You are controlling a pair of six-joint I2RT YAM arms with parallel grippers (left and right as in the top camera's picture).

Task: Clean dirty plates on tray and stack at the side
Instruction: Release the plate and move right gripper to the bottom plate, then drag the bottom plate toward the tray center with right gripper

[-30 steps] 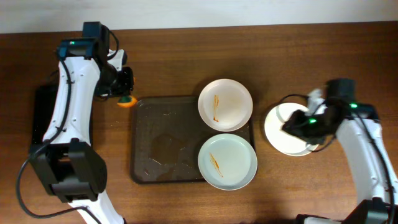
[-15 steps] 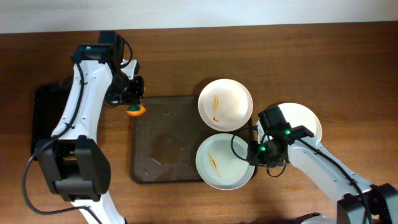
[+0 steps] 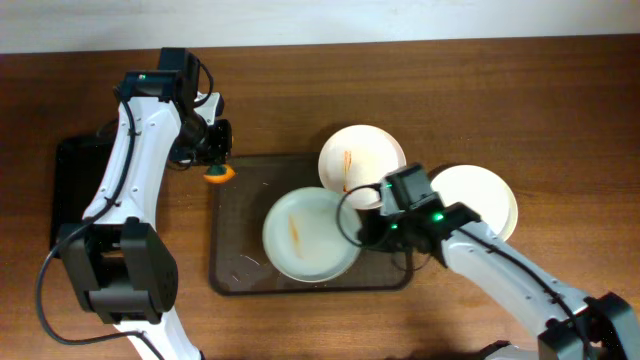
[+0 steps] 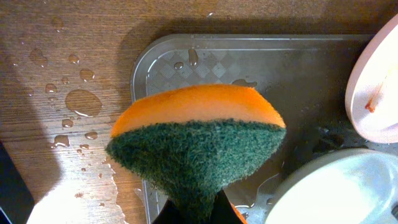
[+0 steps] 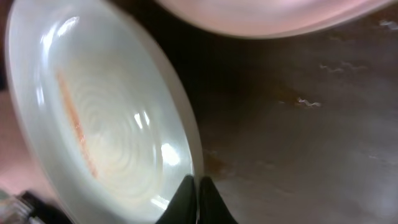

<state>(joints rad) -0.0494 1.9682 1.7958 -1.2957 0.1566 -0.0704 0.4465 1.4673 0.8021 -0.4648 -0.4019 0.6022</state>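
The dark brown tray (image 3: 235, 215) holds two plates. One plate with an orange streak (image 3: 305, 237) lies near the tray's middle. My right gripper (image 3: 357, 232) is shut on its right rim (image 5: 186, 134). A second streaked plate (image 3: 360, 160) lies at the tray's far right corner, and shows in the right wrist view (image 5: 267, 15). A third, clean plate (image 3: 480, 195) sits on the table right of the tray. My left gripper (image 3: 212, 150) is shut on an orange-and-green sponge (image 4: 196, 140) above the tray's far left corner (image 4: 149, 56).
A small black tray (image 3: 70, 185) lies at the left edge of the table under my left arm. Water drops (image 4: 78, 99) wet the wood left of the tray, and a film of water lies on the tray floor (image 3: 250, 262).
My right gripper closed on the near plate's rim and dragged it left toward the tray's middle. The left gripper with the sponge stayed at the tray's far left corner.
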